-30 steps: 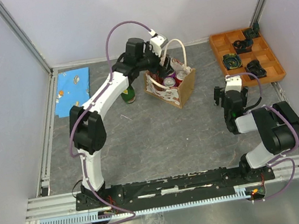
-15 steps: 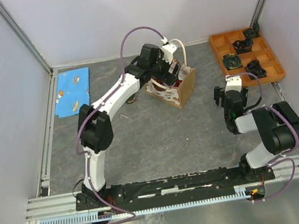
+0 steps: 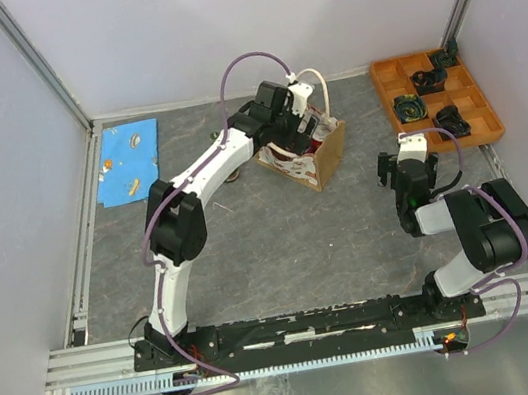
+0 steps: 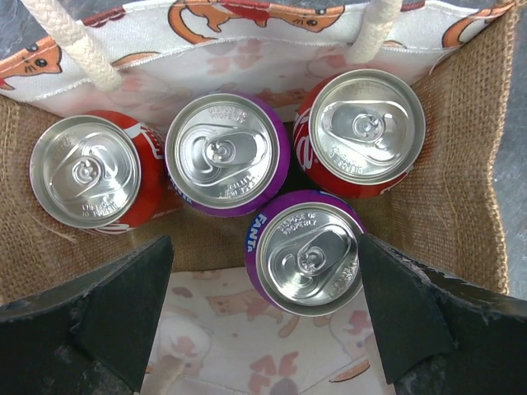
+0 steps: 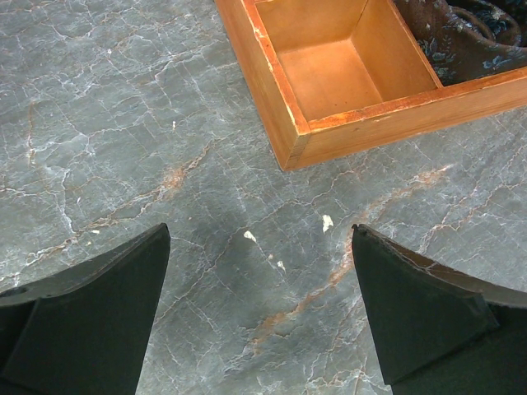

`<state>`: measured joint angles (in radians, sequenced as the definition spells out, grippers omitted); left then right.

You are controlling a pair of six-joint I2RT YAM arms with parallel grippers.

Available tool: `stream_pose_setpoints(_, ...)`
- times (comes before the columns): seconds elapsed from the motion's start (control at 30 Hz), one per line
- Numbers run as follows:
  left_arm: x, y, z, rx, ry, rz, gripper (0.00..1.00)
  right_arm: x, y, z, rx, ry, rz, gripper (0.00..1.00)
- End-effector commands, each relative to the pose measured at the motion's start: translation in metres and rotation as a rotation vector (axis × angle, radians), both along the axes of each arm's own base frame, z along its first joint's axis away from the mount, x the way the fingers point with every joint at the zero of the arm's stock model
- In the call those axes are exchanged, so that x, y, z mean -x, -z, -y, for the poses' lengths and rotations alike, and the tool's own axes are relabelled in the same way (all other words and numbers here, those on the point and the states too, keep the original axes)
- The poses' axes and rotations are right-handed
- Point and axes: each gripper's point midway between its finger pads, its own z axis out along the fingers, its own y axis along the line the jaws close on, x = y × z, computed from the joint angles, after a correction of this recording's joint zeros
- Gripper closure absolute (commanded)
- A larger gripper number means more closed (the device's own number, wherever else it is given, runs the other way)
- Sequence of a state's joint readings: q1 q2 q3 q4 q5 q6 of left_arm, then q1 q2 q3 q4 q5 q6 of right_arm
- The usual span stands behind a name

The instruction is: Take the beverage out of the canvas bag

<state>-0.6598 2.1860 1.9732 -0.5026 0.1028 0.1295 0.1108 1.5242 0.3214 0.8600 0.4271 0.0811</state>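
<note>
The canvas bag stands at the back middle of the table, tan with white rope handles. In the left wrist view its burlap wall holds several upright cans: two red ones and two purple ones. The nearer purple Fanta can lies between my left fingers, close to the right finger. My left gripper is open over the bag's mouth, holding nothing. My right gripper is open and empty over bare table.
An orange compartment tray with dark items stands at the back right; its corner is just ahead of my right gripper. A blue printed mat lies at the back left. A dark bottle stands left of the bag, mostly hidden under my left arm.
My left arm has stayed over the bag, and the gripper has dropped toward the cans. The right arm has not moved.
</note>
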Motion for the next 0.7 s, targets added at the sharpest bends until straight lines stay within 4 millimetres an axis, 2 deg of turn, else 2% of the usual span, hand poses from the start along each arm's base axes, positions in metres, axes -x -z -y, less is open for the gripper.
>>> stream_pose_setpoints(0.0, 0.007, -0.007, 0.010, -0.012, -0.026, 0.000, 0.01, -0.014, -0.022, -0.001, -0.009, 0.002, 0.081, 0.01)
stream_pose_setpoints(0.33, 0.023, 0.013, 0.023, -0.025, 0.009, -0.050, 0.06, -0.014, -0.022, -0.001, -0.008, 0.003, 0.081, 0.01)
stream_pose_setpoints(0.47, 0.021, 0.003, 0.024, -0.008, 0.002, -0.023, 0.06, -0.013, -0.022, -0.001, -0.009, 0.002, 0.081, 0.01)
stream_pose_setpoints(0.67, 0.015, -0.024, 0.023, 0.008, -0.004, 0.039, 0.06, -0.013, -0.022, -0.001, -0.009, 0.003, 0.081, 0.01)
